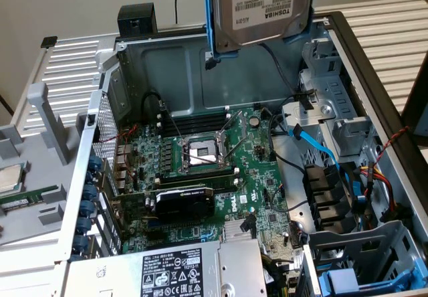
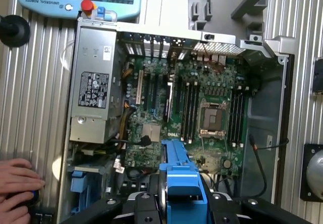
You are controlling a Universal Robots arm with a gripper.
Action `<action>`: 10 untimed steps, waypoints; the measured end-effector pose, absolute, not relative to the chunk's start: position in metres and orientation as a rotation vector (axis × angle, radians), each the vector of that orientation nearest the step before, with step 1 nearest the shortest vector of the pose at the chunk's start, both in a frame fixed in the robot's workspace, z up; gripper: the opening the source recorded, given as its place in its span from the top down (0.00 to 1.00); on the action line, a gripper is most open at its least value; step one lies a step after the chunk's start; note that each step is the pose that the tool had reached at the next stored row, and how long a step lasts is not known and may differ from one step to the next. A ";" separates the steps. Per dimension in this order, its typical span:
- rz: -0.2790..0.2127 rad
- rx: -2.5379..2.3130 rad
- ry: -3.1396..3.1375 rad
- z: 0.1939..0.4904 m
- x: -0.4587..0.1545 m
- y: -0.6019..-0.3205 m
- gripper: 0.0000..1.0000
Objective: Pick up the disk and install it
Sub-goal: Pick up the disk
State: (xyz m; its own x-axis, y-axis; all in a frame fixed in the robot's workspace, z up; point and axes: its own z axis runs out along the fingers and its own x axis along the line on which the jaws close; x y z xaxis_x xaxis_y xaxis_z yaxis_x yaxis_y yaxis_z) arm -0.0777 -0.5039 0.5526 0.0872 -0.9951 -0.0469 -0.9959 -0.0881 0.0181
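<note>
Disk: the disk (image 1: 261,6), clipped in its blue carrier (image 1: 212,23), hangs upright above the open case (image 1: 167,63) and touches nothing in it; the height probably keeps it clear of walls and cables.
Gripper: the gripper (image 2: 180,204) is clamped on the disk, one finger on each side of the carrier, likely to keep it square for insertion.
Drive cage: the drive cage (image 1: 334,120) runs along the case's edge at the exterior view's right, with a blue cable (image 1: 314,143) beside it.
Motherboard: the motherboard (image 1: 200,176) lies flat below the disk.
Hand: a person's hand (image 2: 17,183) rests on the bench (image 2: 30,108) beside the case.
</note>
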 end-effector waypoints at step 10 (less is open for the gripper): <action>0.076 -2.301 2.107 0.552 -0.067 -0.532 0.63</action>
